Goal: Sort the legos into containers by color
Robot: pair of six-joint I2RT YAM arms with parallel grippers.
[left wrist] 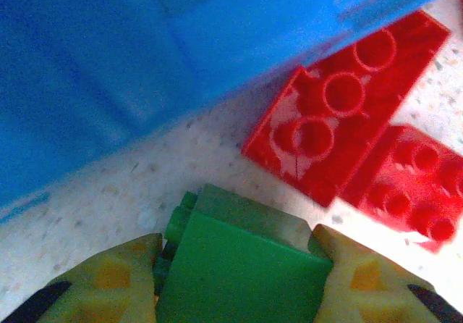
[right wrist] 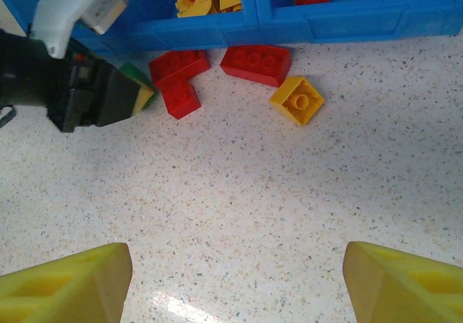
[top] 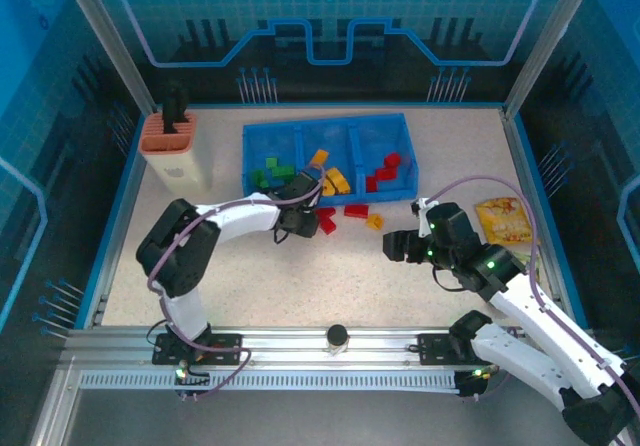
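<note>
Sorting is judged to be well advanced but not finished. The blue tray (top: 247, 161) is set at the far edge of the worktop (top: 300, 286), near its middle. Sorted green bricks (top: 265, 174) are contained in the left compartment, orange and yellow bricks (top: 332, 176) in the middle one, and sorted red bricks (top: 385, 171) in the right one.

Several pieces are left outside. Loose red bricks (right wrist: 257, 62) and one loose yellow brick (right wrist: 296, 100) are found on the worktop, just beside the tray's near wall.

A held green brick (left wrist: 246, 258) is clamped between the fingers of the left gripper (left wrist: 239, 279), close to the tray's near wall and next to the loose red bricks. Whether this brick is touching the worktop cannot be told. Placement in the left compartment is judged to be the step in hand.

The right gripper (right wrist: 239, 279) is spread wide with nothing between its fingers. It is positioned over bare worktop, nearer the front edge, apart from the loose bricks.
</note>
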